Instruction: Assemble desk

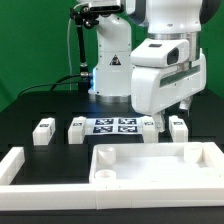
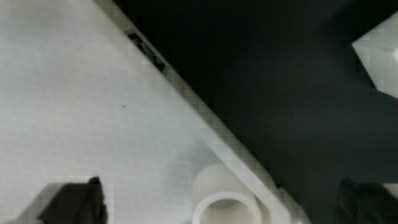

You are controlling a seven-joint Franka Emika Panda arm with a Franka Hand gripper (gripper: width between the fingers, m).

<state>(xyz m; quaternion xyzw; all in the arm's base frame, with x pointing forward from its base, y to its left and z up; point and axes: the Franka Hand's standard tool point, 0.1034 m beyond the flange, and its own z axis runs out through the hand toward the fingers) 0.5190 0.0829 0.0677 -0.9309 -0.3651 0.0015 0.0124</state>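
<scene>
Four leg blocks [image 1: 76,128] stand in a row across the black table [image 1: 35,100], two to the exterior view's left of the marker board [image 1: 113,125] and two to its right; each shows a black-and-white tag on its face. One marker board lies flat between the two pairs, with several tags on it. One tabletop [image 1: 150,168], a wide white panel with a raised rim, lies nearer the camera than the row and toward the exterior view's right, apart from the blocks. Two stretches of white rail [image 1: 22,165] run along the exterior view's left and near edge and meet at a corner. One arm [image 1: 165,50] reaches in from above, and its gripper [image 1: 180,106] hangs over the right end of the row, close above the far right part of the tabletop. In the wrist view the two dark fingers [image 2: 71,203] stand wide apart with nothing between them, and below them runs the tabletop's rim with one round socket [image 2: 222,208] just inside it. One white shape, too blurred to name, shows at that picture's edge.
</scene>
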